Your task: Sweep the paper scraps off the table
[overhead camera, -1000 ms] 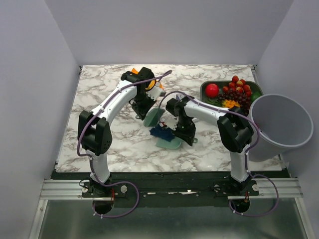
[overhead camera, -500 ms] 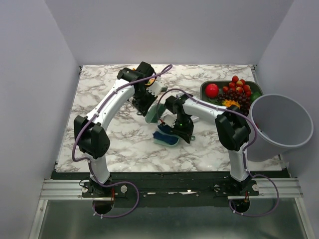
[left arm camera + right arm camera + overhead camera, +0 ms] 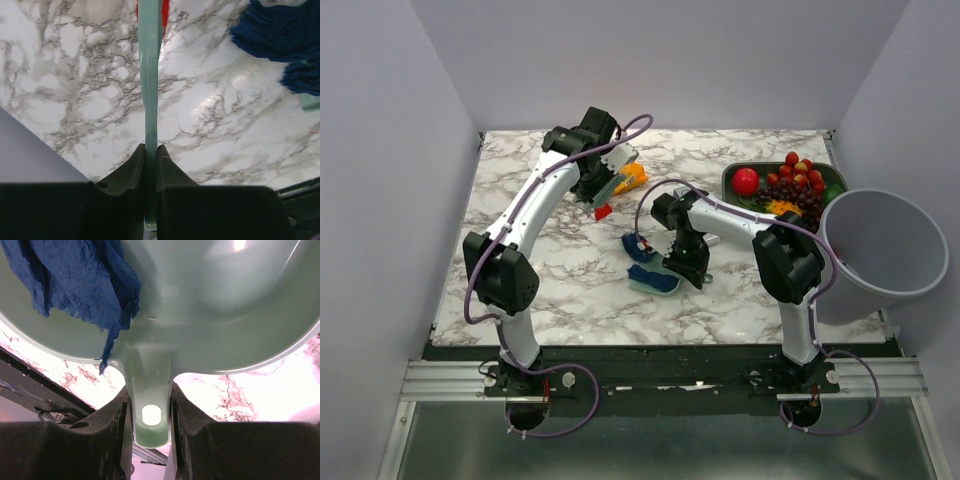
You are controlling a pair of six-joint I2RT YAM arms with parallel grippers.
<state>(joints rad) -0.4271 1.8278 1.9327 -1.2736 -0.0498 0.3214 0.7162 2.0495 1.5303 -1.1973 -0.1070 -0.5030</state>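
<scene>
**A:** Where's the left end effector (image 3: 151, 150)?

**B:** Over the far middle of the marble worktop (image 3: 570, 290), clenched tight on a thin pale green sweeper (image 3: 149, 90). The wrist view shows the sweeper edge-on, pointing away from the fingers.

**A:** And the paper?

**B:** A red scrap (image 3: 603, 211) lies on the worktop right at the sweeper's tip, near the orange snack bag (image 3: 634, 178). The dark blue scraps (image 3: 655, 278) are closer to the centre. One sits inside the pale green dustpan (image 3: 225, 305), bunched against one side of the pan. Another lies just beyond it, on the lip or on the marble — I can't tell which.

**A:** What has the dustpan?

**B:** The right end effector (image 3: 149, 397), both fingers closed around the handle. The pan sits low, its mouth turned toward the left arm — whether it touches the worktop I can't tell.

**A:** Anything else about?

**B:** A dark tray (image 3: 835, 180) of fruit stands at the far right corner. A grey bin (image 3: 880, 245) stands just beside it, at the worktop's right edge.
</scene>
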